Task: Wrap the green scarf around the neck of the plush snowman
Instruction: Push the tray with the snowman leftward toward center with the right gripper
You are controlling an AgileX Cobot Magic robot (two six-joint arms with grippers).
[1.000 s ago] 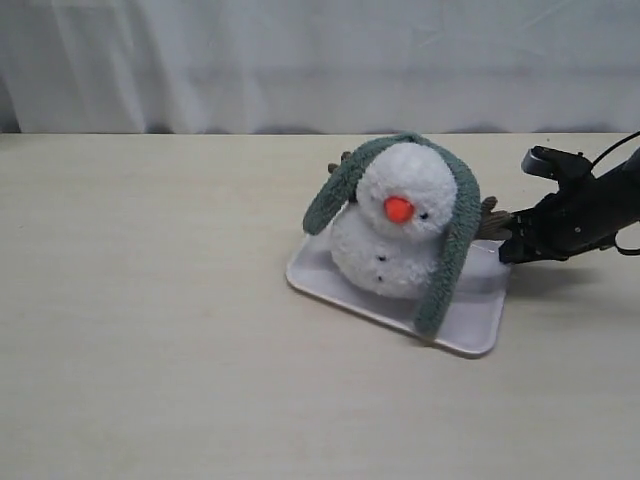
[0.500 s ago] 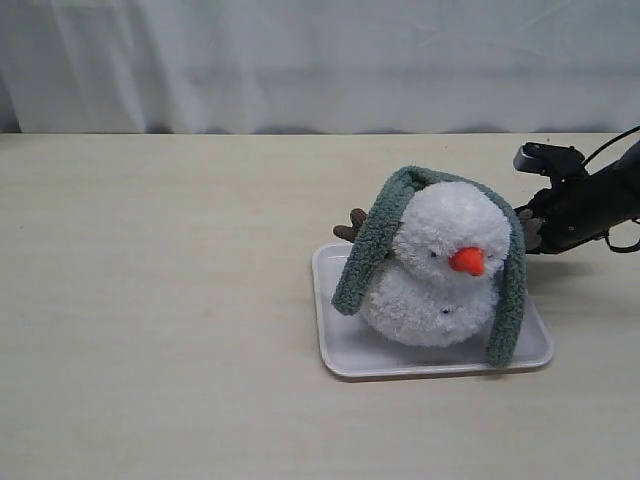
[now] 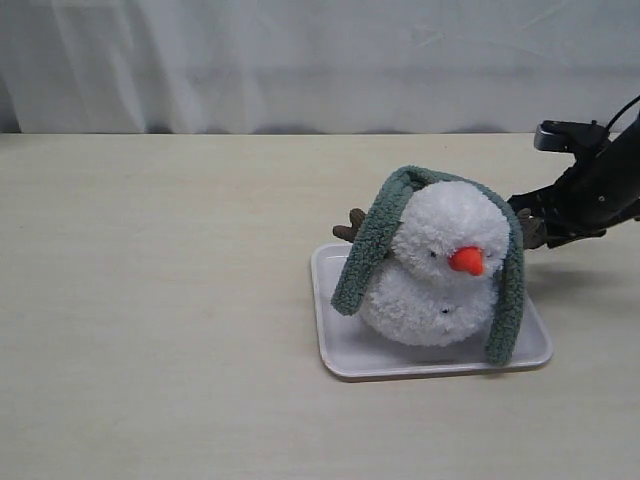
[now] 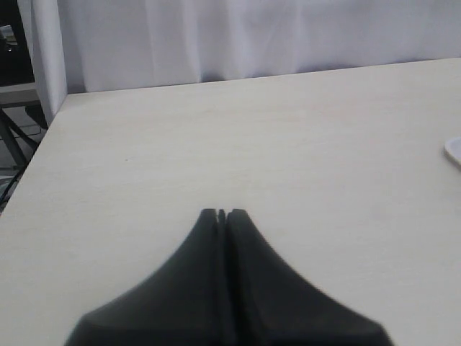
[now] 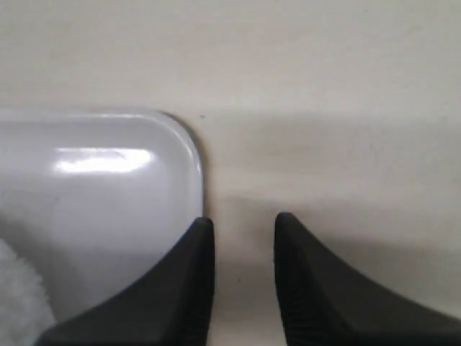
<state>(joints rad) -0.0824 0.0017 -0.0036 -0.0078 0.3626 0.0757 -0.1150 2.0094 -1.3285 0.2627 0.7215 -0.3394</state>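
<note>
While right gripper hangs slightly parted, empty, over tray rim, plush snowman stands upright, nose away from curtain.

One plush snowman, one green scarf and one white tray are sitting on one table. Two grippers are showing: the left gripper and the right gripper.

No writing, label, brand, number or sign could be read on the plush snowman, green scarf, white tray or table.
</note>
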